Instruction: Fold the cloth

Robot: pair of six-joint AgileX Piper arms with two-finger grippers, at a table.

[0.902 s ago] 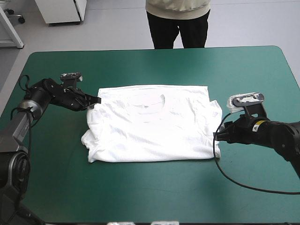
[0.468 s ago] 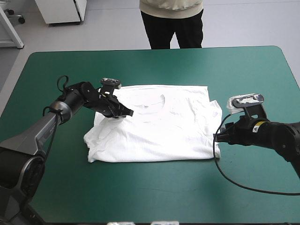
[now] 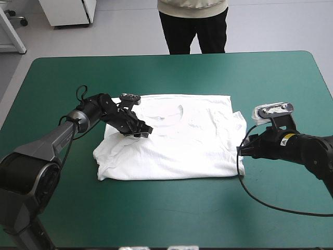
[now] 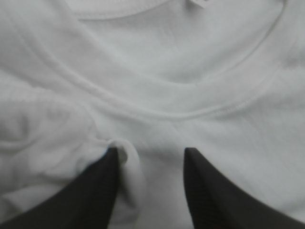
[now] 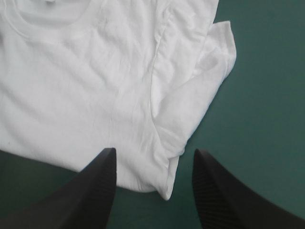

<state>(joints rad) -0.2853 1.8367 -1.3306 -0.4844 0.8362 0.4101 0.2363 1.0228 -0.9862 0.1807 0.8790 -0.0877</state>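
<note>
While the T-shirt (image 3: 182,143) lies spread | left end effector (image 3: 147,131) by its collar, fingers apart | right end effector (image 3: 240,150) gapes at its corner

I'm running this from what looks like a robotics lab or test room rather than a home. The left arm (image 3: 57,138) and the right arm (image 3: 307,151) reach in over a worktop (image 3: 156,208) with a plain teal-green cover, and a white T-shirt (image 3: 192,140) lies on it. Beyond the far edge I see smooth pale-grey floor (image 3: 276,26), a white cabinet (image 3: 70,11), a white furniture leg (image 3: 13,34) and a chair castor (image 3: 21,20).
</note>
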